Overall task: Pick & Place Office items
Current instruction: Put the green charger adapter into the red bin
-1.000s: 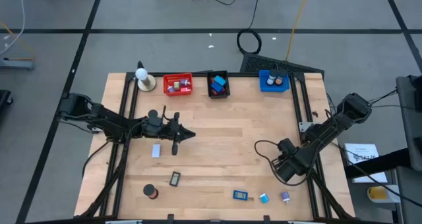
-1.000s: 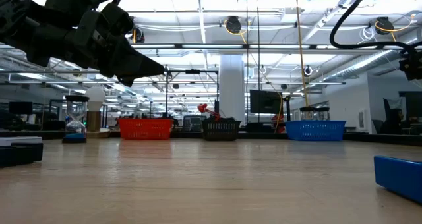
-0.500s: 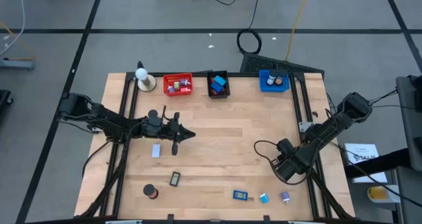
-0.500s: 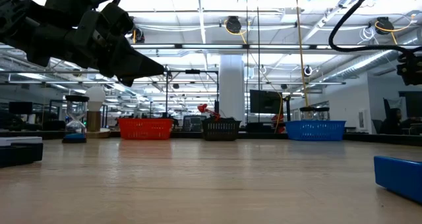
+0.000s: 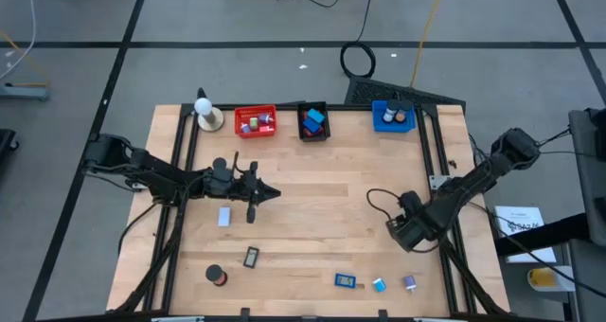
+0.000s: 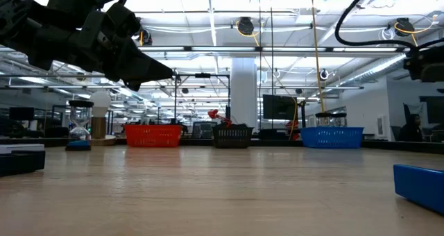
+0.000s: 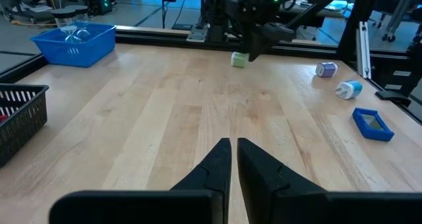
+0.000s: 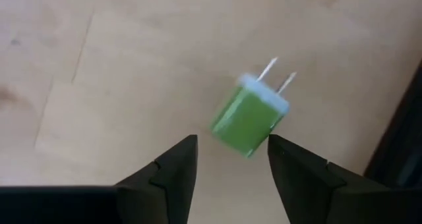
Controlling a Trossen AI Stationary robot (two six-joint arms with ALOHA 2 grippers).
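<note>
**Right gripper lining up on the green plug adapter**

You are holding the right gripper (image 8: 227, 161) over the table's right side, at about four o'clock from the table centre in the high view, with its fingers (image 8: 173, 165) spread apart and gripping nothing. Just beyond the fingertips, the green plug adapter (image 8: 249, 116) is lying on the wood, tilted, its two metal prongs pointing away; it is sitting ahead of the gap, not yet between the fingers. This looks like the approach step of a pick: the next move is calling for you to advance and lower until the fingers are straddling the green body, then close across its flat sides, clear of the prongs.

Your left gripper (image 7: 231, 159) is waiting at about nine o'clock, fingers pressed together and empty.

Farther out, a blue-framed rectangle (image 5: 346, 281), a light-blue piece (image 5: 379, 285) and a purple piece (image 5: 410, 282) are lying near four to five o'clock. The red bin (image 5: 255, 122), black bin (image 5: 313, 120) and blue bin (image 5: 393, 116) are standing along the twelve o'clock edge.
</note>
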